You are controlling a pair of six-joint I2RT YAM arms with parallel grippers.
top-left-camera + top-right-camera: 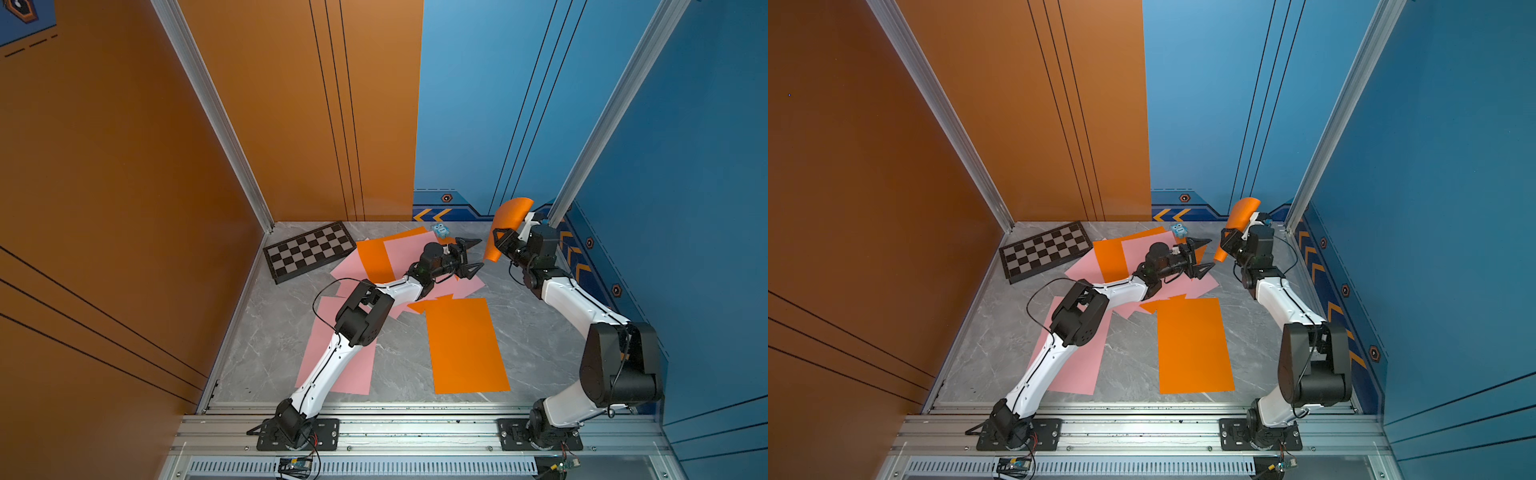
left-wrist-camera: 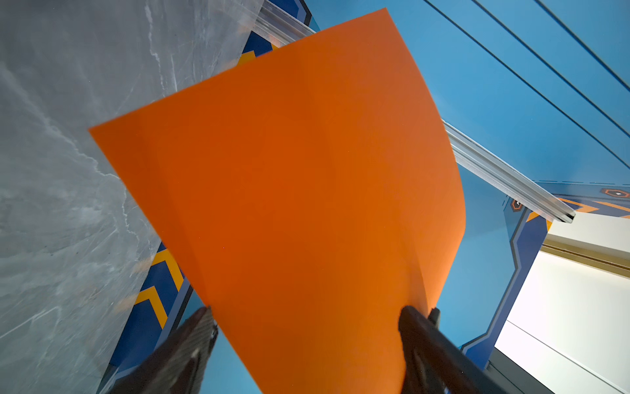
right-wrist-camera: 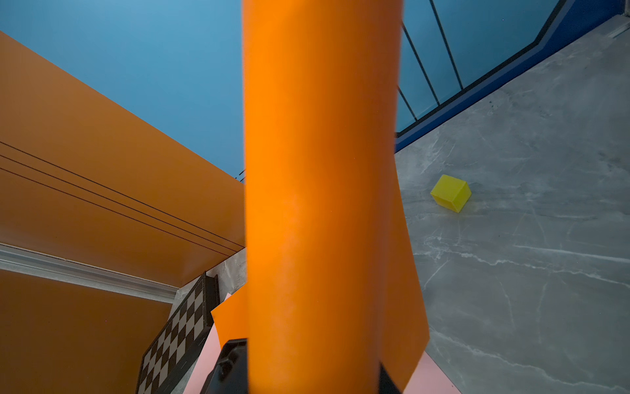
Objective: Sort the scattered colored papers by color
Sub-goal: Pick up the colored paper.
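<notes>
Pinches a curled orange sheet [image 1: 509, 220] in the right gripper [image 1: 498, 241], raised off the table [image 1: 399, 365] at far right, presumably to lift it clear of the heap. Holds the jaws of the left gripper [image 1: 475, 256] spread wide just left of that sheet's lower edge, closed on nothing (seemingly poised to steady or take it). Shows a flat orange sheet [image 1: 463, 345] at near right, pink sheets [image 1: 357, 374] at near left, and a mixed pile [image 1: 374, 259] unsorted at far centre beside the checkered board [image 1: 309, 251].
</notes>
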